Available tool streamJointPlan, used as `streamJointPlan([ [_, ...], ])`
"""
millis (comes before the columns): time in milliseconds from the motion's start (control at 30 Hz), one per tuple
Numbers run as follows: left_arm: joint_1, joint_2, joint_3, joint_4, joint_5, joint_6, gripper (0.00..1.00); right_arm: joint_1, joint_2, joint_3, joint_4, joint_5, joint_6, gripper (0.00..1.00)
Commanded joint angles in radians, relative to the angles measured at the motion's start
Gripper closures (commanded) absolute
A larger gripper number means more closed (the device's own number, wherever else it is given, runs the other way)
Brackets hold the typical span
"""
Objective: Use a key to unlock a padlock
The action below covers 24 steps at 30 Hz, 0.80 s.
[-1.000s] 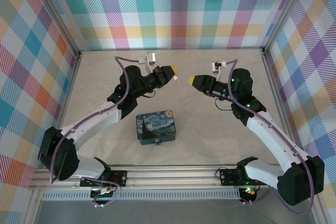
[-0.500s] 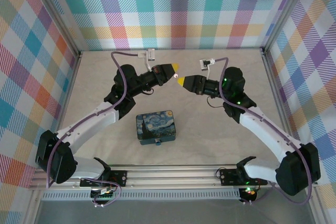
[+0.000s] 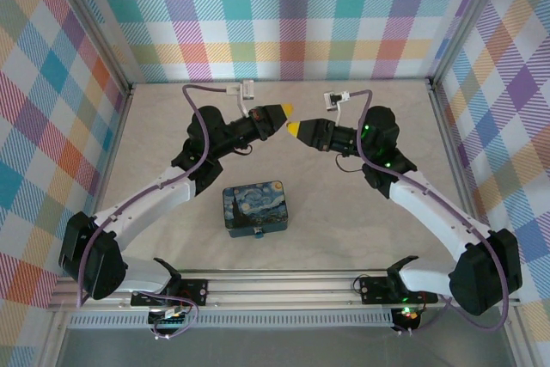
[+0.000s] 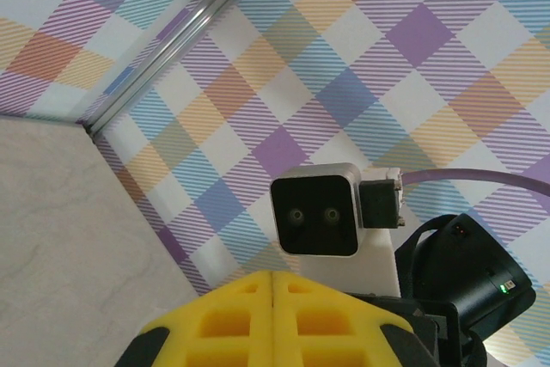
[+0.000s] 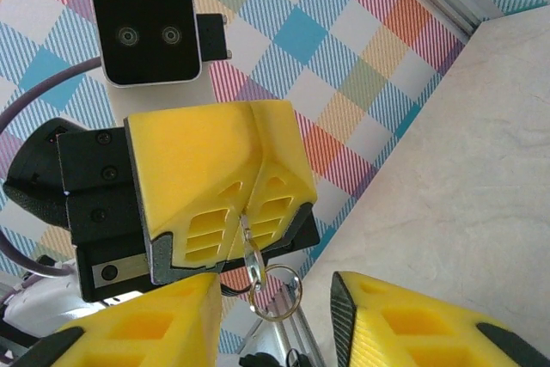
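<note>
Silvery key (image 5: 250, 251) hangs toward 6 o'clock from left jaws, clamped on it. Your right jaws apart just below, key at their 12 o'clock, long axis 12-to-6.

1. The tin (image 3: 255, 206) is sitting on the tabletop (image 3: 344, 212), between the arms.
2. The padlock (image 3: 258, 234) is lying at the tin's near edge.
3. Behind the tin, the left gripper (image 3: 280, 114) and right gripper (image 3: 294, 131) are facing tip to tip.
4. The key (image 5: 253, 262) is hanging from the left gripper, between the right gripper's fingers (image 5: 412, 324).
</note>
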State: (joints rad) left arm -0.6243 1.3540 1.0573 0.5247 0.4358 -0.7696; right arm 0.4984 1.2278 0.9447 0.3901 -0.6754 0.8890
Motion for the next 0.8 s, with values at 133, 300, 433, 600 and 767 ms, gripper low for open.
streamJointPlan([
  [133,-0.011,0.016,-0.001,0.03,0.004,-0.011,1.0,0.015,0.0,0.046,0.019,-0.001,-0.001,0.67],
  [300,-0.011,0.018,-0.002,0.028,0.004,-0.014,1.0,0.018,0.002,0.048,0.017,0.005,0.0,0.71],
  [433,-0.01,0.018,-0.001,0.029,0.006,-0.018,1.0,0.02,0.004,0.051,0.005,0.01,-0.004,0.76],
  [600,-0.011,0.02,-0.003,0.031,0.003,-0.02,1.0,0.019,0.009,0.051,-0.008,0.017,-0.004,0.82],
  [767,-0.01,0.018,-0.006,0.035,0.002,-0.021,1.0,0.02,0.009,0.049,-0.019,0.021,-0.006,0.93],
])
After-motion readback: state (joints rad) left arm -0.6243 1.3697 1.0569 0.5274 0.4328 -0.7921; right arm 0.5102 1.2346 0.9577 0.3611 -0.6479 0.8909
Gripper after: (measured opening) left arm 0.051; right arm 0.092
